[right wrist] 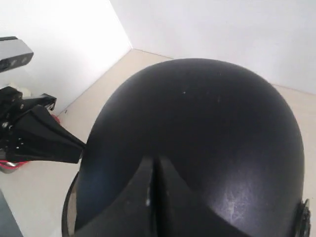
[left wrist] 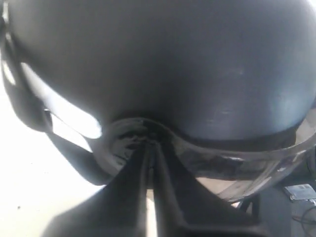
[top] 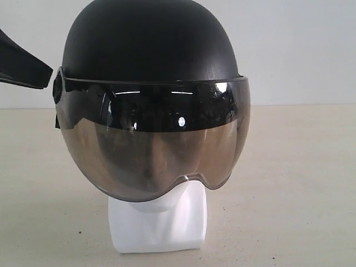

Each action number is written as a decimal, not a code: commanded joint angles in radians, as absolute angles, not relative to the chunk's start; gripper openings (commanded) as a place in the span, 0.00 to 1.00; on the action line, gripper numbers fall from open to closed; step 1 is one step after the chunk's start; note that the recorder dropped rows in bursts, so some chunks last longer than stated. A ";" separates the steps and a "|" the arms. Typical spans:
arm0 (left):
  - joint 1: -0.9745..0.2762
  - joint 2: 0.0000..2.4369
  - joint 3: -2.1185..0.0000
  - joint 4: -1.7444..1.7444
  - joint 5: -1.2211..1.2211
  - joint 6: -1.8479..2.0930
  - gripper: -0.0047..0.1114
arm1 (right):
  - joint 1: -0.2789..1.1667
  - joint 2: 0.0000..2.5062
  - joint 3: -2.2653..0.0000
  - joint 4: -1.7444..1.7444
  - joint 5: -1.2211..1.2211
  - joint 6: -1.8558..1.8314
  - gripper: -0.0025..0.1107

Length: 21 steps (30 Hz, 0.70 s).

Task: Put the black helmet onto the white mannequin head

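The black helmet (top: 144, 44) sits over the white mannequin head (top: 161, 222), whose neck and square base show below it. The smoke-brown visor (top: 156, 150) is down, with the face dim behind it. My left gripper (top: 44, 75) pokes in from the left edge, its tip by the visor's side pivot. In the left wrist view the left gripper (left wrist: 150, 140) is shut with nothing in it, tips right at the pivot under the helmet shell (left wrist: 173, 64). My right gripper (right wrist: 155, 160) is shut and empty, just over the helmet dome (right wrist: 207, 113); it is out of the exterior view.
The head stands on a beige table (top: 300, 183) before a white wall (top: 300, 50). A grey box (right wrist: 12, 54) and red cables (right wrist: 6, 165) lie near the left arm (right wrist: 39, 140). A small device with wires (left wrist: 298, 192) lies beyond the visor.
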<state>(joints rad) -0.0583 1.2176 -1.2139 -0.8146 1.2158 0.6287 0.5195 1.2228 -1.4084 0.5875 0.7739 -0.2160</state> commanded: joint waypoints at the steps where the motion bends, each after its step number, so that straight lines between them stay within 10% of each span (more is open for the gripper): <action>1: -0.009 1.199 -1.211 -0.826 1.221 0.623 0.08 | 0.428 1.208 -1.472 0.501 0.826 -0.148 0.02; 9: 0.143 1.294 -1.211 -0.882 1.192 0.532 0.08 | -0.076 1.377 -1.500 0.870 1.067 -0.452 0.02; 21: 0.188 1.752 -1.245 -1.231 1.220 0.729 0.08 | -0.097 1.943 -1.500 1.246 1.219 -0.830 0.02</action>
